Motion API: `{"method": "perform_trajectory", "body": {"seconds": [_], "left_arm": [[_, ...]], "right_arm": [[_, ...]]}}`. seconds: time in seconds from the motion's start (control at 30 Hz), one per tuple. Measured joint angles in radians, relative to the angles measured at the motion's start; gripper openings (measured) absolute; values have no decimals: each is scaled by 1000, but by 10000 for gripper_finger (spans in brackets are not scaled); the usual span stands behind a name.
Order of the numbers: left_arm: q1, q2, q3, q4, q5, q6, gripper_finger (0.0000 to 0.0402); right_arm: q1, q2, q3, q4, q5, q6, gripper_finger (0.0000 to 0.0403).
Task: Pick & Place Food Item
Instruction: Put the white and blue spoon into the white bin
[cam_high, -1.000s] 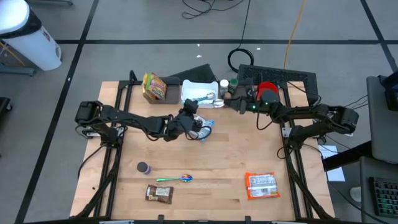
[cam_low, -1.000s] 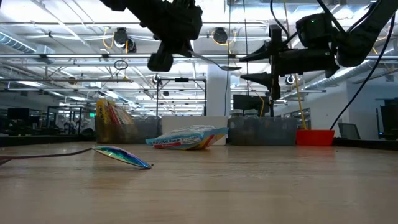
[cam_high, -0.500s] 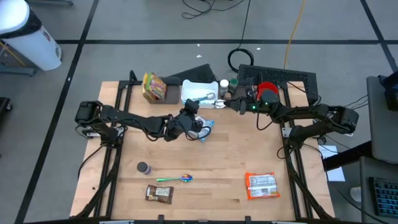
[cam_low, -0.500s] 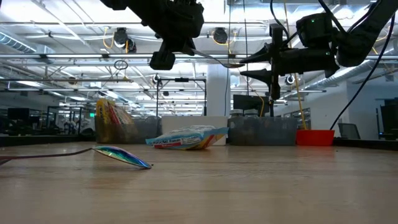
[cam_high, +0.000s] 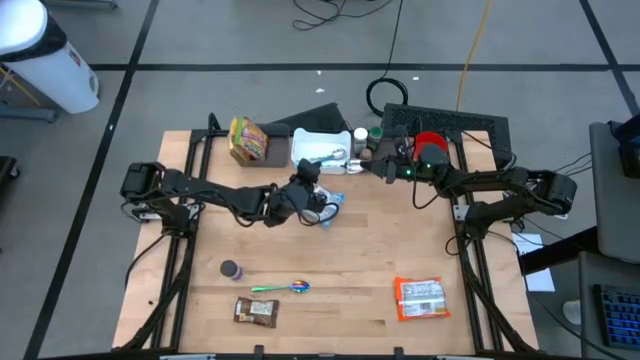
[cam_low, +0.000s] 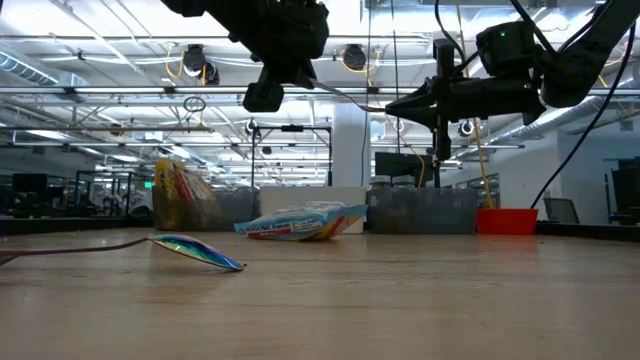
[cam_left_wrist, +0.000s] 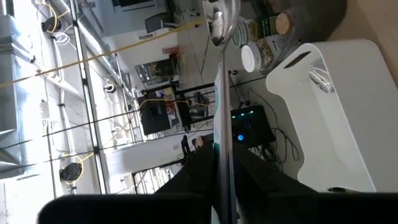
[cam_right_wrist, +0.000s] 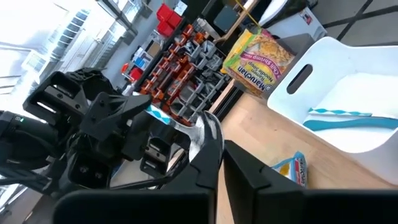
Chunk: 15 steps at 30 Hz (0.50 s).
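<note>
A silver spoon (cam_low: 345, 94) is held level high above the table between my two grippers. My left gripper (cam_left_wrist: 221, 177) is shut on its handle, above a blue-and-white food packet (cam_high: 331, 205) that lies flat on the table. My right gripper (cam_low: 393, 103) comes from the table's right side and is shut on the spoon's bowl end. A yellow noodle packet (cam_high: 247, 139) stands at the far left, beside a white tray (cam_high: 318, 147). My left gripper pinches the spoon's handle (cam_left_wrist: 219, 158) between its two fingers, which lie along it. The spoon sticks out forward past the fingertips, level and clear of the table. My right gripper pinches the spoon's bowl end (cam_right_wrist: 209, 132) between its fingertips (cam_right_wrist: 205, 158), coming level from the table's right side.
Near the front edge lie an orange food packet (cam_high: 420, 298), a brown bar (cam_high: 255, 311), a colourful spoon (cam_high: 284, 288) and a small dark cup (cam_high: 232, 269). Jars and a red container (cam_high: 430, 147) stand at the far right.
My right gripper has shut its fingers on the bowl end of the spoon, which has stayed where it was in the air. Neither arm has moved from its place.
</note>
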Motion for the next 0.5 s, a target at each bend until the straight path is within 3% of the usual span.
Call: {"method": "perform_trajectory", "body": {"seconds": [0.2, 0.5], "left_arm": [[-1, 0, 0, 37, 26, -29, 90], [-16, -4, 0, 105, 55, -106, 133]], "right_arm": [[0, 0, 0, 0, -5, -37, 0], [-1, 0, 0, -5, -5, -60, 0]]}}
